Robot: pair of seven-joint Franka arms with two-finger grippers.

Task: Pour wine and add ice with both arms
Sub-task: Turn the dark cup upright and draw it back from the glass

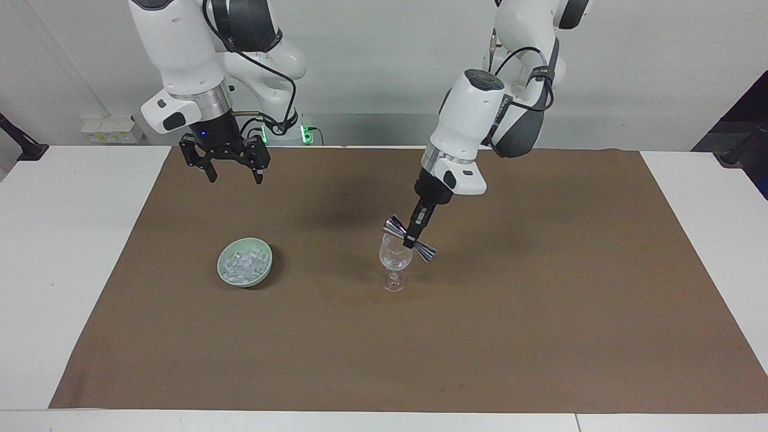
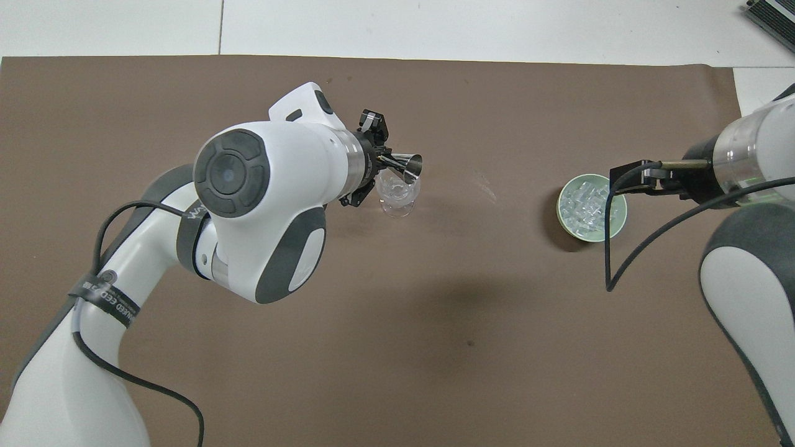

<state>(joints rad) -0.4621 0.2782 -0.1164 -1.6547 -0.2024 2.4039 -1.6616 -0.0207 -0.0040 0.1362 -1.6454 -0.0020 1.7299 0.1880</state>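
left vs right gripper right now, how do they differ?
The left gripper is shut on a shiny metal jigger held tilted over the wine glass; the right gripper is open and holds nothing.
The left gripper sits low, just above the glass rim; the right gripper hangs high above the mat, and the bowl of ice sits farther from the robots than it.
Both are black two-finger grippers on white arms.

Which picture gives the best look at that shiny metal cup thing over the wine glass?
The facing view: the metal measuring cup shows whole and tilted, clamped at its waist by the left tool over the wine glass. The overhead view shows only one end of it; the arm hides the rest.
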